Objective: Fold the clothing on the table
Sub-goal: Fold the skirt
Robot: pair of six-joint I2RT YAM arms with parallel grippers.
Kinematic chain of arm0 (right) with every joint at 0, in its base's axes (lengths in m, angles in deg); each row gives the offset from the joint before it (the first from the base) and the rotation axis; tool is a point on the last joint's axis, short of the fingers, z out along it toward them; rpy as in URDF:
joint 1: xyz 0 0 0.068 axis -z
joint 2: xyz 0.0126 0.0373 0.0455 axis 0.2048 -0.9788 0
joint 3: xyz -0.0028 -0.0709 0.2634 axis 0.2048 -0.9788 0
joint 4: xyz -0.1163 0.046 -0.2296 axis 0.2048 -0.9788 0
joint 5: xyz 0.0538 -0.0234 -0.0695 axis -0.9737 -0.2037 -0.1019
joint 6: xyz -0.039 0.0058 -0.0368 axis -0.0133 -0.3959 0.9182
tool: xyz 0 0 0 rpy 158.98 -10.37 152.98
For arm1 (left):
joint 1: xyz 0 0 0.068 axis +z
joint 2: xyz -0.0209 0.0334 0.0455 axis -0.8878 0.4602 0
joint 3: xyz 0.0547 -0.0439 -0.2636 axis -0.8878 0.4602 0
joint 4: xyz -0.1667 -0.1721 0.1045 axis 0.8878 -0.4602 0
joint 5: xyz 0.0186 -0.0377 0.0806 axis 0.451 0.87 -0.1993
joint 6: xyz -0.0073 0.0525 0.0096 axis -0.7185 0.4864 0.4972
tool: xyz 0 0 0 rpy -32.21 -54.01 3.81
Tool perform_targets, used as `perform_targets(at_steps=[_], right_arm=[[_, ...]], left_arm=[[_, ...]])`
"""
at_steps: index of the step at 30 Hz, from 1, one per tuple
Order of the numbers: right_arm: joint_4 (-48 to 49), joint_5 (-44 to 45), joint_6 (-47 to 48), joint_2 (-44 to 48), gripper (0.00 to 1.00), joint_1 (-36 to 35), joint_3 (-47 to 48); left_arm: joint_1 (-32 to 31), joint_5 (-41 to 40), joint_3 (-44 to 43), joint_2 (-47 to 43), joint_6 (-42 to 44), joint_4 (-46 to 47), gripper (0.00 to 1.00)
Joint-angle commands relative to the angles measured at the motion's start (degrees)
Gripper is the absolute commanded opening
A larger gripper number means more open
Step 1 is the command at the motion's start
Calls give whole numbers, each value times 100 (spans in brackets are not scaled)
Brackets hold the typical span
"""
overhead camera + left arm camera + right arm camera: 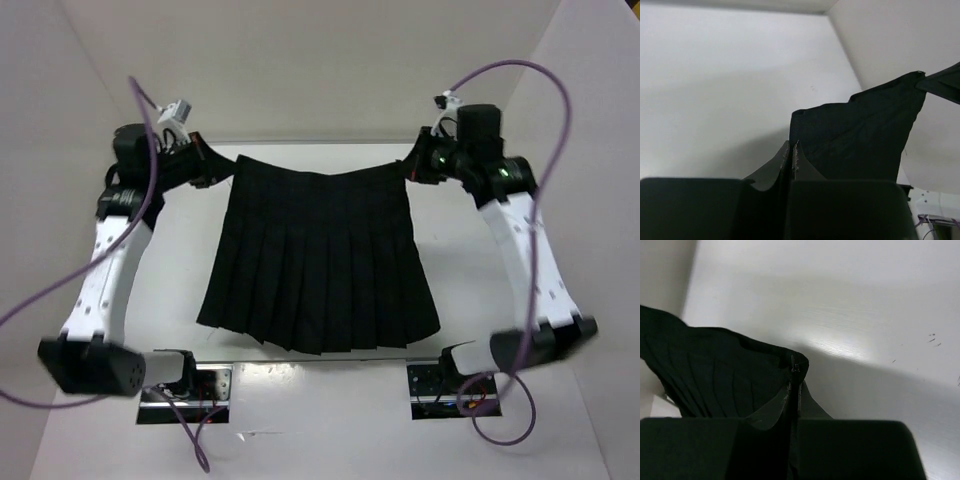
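Left gripper [212,170] is closed tight on the left waistband corner of the clothing [320,260]; right gripper [418,165] pinches the right corner the same way. The clothing hangs stretched between them over the bench [455,260]. Each grip catches only a thin edge, so I judge a corner may slip out if the arms pull apart or move unevenly.

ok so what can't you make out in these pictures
- Top external: how the left gripper and right gripper pinch the skirt at its waistband corners, black on black.
- Left wrist: the skirt's lower part, behind the gripper's own body.
- Right wrist: the skirt's far side, cut off by the left edge.
- All views: the skirt's underside, under its own cloth.
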Motion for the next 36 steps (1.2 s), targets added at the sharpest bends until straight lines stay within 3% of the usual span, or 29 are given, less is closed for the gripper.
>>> perform_targets(at_steps=[1, 8, 14, 20, 31, 36], right_arm=[[757, -350, 142, -1226, 0, 413, -423], [1399, -781, 203, -3291, 0, 984, 164], [1549, -974, 203, -3893, 0, 1064, 702], [1383, -975, 203, -3595, 0, 1064, 588], [944, -756, -59, -1839, 0, 573, -1336], [873, -703, -271, -1345, 0, 362, -2084]], left_arm=[[36, -230, 83, 980, -97, 548, 0], [36, -309, -734, 3309, 27, 873, 0], [36, -370, -1657, 4488, 27, 873, 0], [-17, -247, -1537, 4245, 27, 821, 0], [-122, -862, -35, 2681, 132, 557, 0], [-122, -977, 582, 2389, 132, 312, 0]])
